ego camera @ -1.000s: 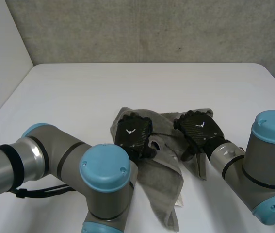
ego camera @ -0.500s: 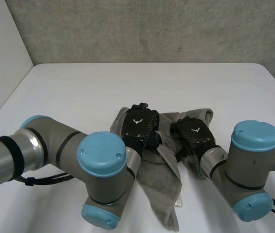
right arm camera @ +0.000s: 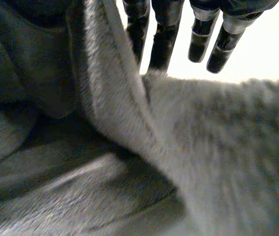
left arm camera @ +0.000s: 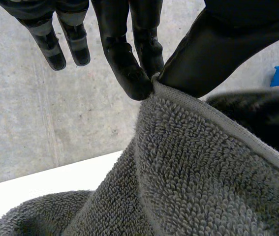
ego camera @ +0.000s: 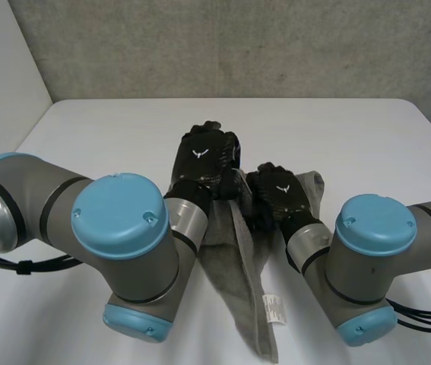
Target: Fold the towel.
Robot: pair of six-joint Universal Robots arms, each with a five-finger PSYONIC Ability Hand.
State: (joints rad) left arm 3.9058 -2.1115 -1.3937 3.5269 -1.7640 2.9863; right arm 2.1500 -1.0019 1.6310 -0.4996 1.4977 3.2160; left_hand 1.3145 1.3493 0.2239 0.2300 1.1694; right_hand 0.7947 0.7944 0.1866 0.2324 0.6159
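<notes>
Towel (ego camera: pixel 234 262), grey terry: bunched at mid-worktop (ego camera: pixel 109 137) between the two arms. One end trails toward the near edge, with a white label (ego camera: pixel 274 308) on it.
Left robot hand (ego camera: pixel 202 163): thumb and fingers (left arm camera: pixel 124 59) pinched on the towel's hem, holding it up off the worktop.
Right robot hand (ego camera: pixel 276 194): just beside the left, fingers (right arm camera: pixel 161 39) and thumb clamped on a raised fold.

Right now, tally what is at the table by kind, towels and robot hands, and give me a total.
Grey towel: 1
Black robot hands: 2 (left hand, right hand)
Total: 3
</notes>
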